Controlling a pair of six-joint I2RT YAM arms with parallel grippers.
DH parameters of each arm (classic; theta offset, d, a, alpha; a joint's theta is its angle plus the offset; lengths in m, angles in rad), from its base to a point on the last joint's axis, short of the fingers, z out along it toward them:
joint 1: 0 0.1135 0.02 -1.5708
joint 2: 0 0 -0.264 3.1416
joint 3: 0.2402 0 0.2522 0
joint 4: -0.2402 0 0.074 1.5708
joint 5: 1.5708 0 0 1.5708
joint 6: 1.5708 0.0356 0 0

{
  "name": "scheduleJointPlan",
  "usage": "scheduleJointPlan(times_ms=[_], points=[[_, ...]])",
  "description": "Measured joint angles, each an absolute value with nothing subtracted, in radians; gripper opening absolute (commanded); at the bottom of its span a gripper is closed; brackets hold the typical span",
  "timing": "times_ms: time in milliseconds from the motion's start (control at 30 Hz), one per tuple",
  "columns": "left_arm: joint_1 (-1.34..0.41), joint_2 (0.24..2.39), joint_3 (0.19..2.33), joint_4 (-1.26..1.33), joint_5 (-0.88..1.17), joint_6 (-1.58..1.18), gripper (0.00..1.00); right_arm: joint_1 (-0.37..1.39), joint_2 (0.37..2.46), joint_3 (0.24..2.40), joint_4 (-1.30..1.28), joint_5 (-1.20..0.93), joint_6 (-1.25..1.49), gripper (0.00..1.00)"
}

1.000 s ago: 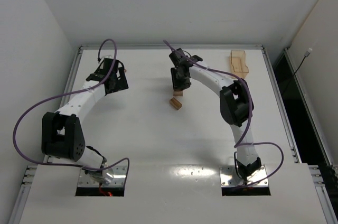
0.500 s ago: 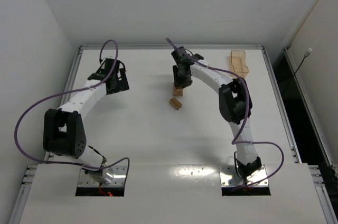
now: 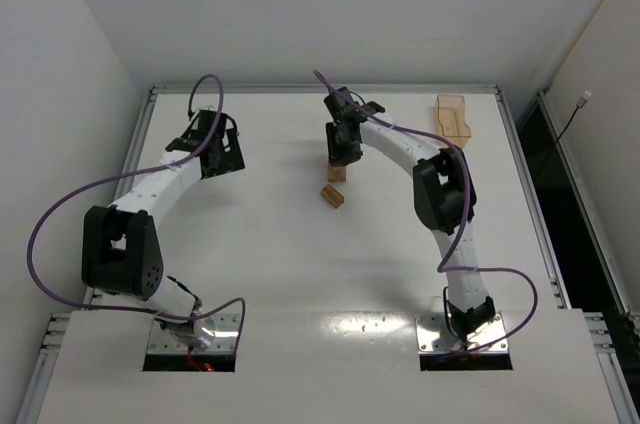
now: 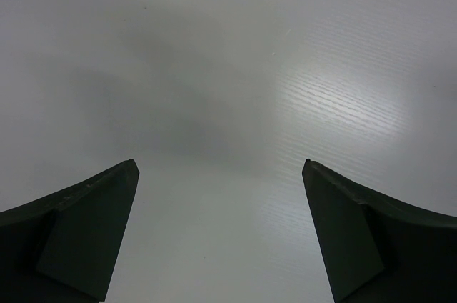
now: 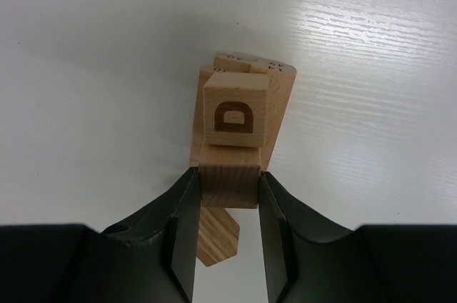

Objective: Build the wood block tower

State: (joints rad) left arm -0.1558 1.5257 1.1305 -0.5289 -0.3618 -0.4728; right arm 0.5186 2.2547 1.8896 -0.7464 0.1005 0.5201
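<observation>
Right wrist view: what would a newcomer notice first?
The right gripper is clamped on a wooden block at the wood block tower, far middle of the table, with a cube marked D just past the fingertips. The left gripper hangs wide open over the far left.

You are looking down on a robotics lab work cell. A bare white table (image 3: 280,274) fills the view. It is edged by a metal frame (image 3: 527,184) and boxed in by plain white walls (image 3: 300,4) on the left, far and right sides. Your left arm (image 3: 150,189) and right arm (image 3: 440,194) are bolted to metal plates (image 3: 432,334) at the near edge, and each trails a looped purple cable (image 3: 206,77). A black cord (image 3: 572,116) hangs from a wall plug at the far right.
</observation>
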Motion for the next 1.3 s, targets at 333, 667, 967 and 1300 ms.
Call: scheduleJointPlan(times_ms=[333,667,967,1300], points=[[-0.156,1.525,1.131,-0.529,-0.362,-0.473,1.0,0.519,2.255,1.889,-0.742,0.09,0.52,0.27],[-0.156,1.525,1.131,-0.529,-0.356,-0.473,1.0,0.519,2.255,1.848,-0.736,0.083,0.516,0.53],[-0.156,1.525,1.131,-0.529,-0.353,-0.472,1.0,0.527,2.212,1.816,-0.716,0.027,0.43,0.64],[-0.156,1.518,1.13,-0.522,-0.328,-0.461,1.0,0.62,1.781,1.485,-0.581,-0.083,0.154,0.51]])
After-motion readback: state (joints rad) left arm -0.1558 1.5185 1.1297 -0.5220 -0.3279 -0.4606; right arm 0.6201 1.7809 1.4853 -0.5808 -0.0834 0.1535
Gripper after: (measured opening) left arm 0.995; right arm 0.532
